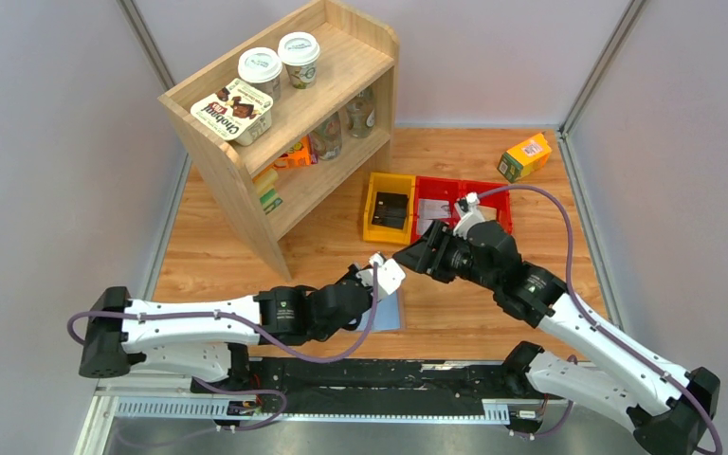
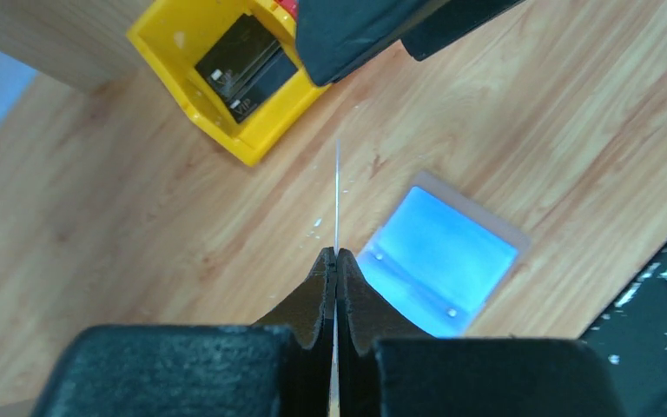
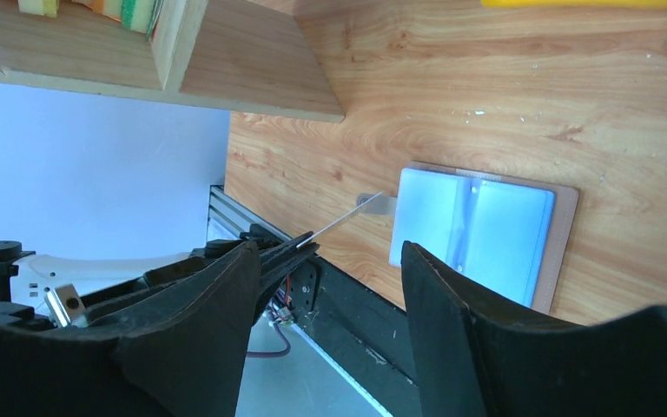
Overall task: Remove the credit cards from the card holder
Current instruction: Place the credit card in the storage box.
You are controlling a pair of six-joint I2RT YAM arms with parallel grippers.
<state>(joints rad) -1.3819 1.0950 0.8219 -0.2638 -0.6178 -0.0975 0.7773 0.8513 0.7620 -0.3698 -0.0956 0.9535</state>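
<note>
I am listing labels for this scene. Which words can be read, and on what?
"Chobani": yogurt pack on the shelf top.
"VIP": black card in the yellow bin.
Cup lids, orange carton: print too small to read.

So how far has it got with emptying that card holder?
Done: one thin card is out of the card holder, which lies open on the table. In hand: the left pincer is shut on that card; the right pincer hangs open, empty. Left: set the card down. Glare hides whether more cards remain inside; dark flat pieces in the yellow bin may be cards already removed.
</note>
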